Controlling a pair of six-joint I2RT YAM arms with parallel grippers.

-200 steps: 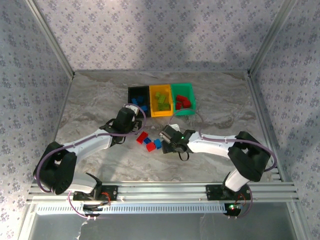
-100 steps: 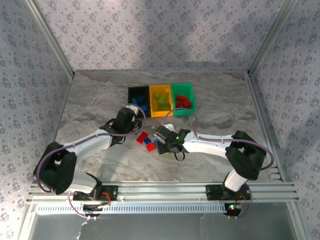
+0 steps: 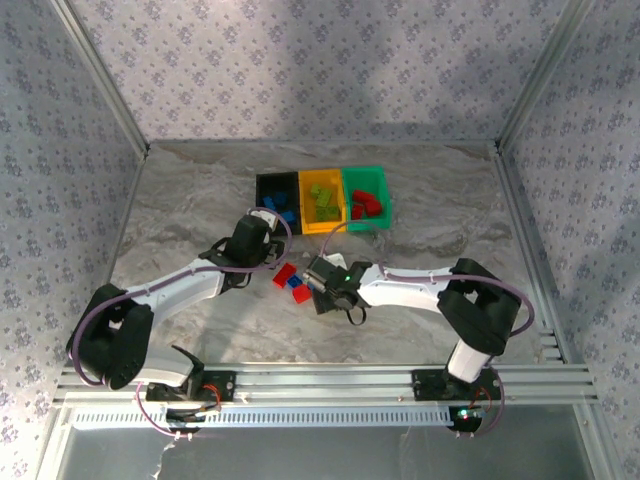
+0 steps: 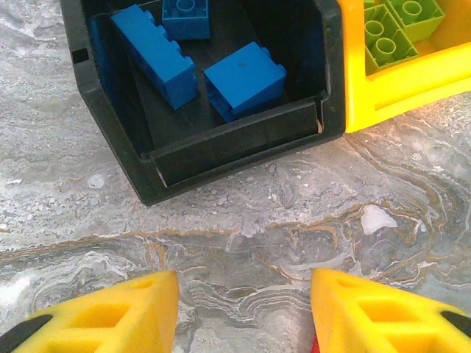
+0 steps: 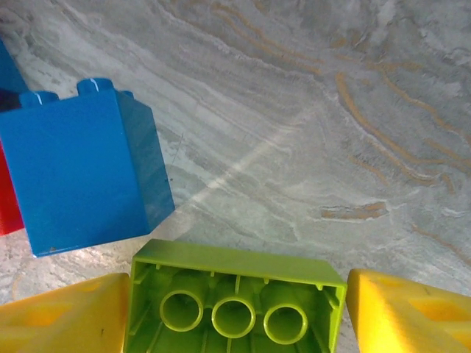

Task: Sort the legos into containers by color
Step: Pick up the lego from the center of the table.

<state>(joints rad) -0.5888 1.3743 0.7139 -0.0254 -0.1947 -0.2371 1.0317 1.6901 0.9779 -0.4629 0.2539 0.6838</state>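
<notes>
Since a second ago the right arm has swung left, bringing the right claw (image 3: 316, 285) up against the loose bricks in the middle of the table (image 3: 180, 200), while the left arm has kept its place.

The right claw (image 5: 235, 312) is clamped on a yellow-green brick (image 5: 235, 268), with a blocky yellow finger pressed to each short end. The brick's hollow underside faces the wrist camera, showing three round tubes in a row inside thin glossy walls. Just beside it on the left stands a smooth blue brick (image 5: 81, 176) with rounded studs along its top edge, and a sliver of a red brick (image 5: 6, 209) shows behind it. Below lies grey marbled stone with tan veins.

The left claw (image 4: 243, 309) hangs with its yellow fingers apart and nothing between them, just short of the black bin (image 4: 221, 147). That bin is matt, straight-walled plastic and holds three blue bricks (image 4: 243, 77), one long and two short. The yellow bin (image 4: 397, 81) is joined to its right side and holds yellow-green bricks (image 4: 383, 37) with ringed studs facing up.

From above, the green bin (image 3: 366, 170) ends the row and holds red bricks (image 3: 365, 203).
</notes>
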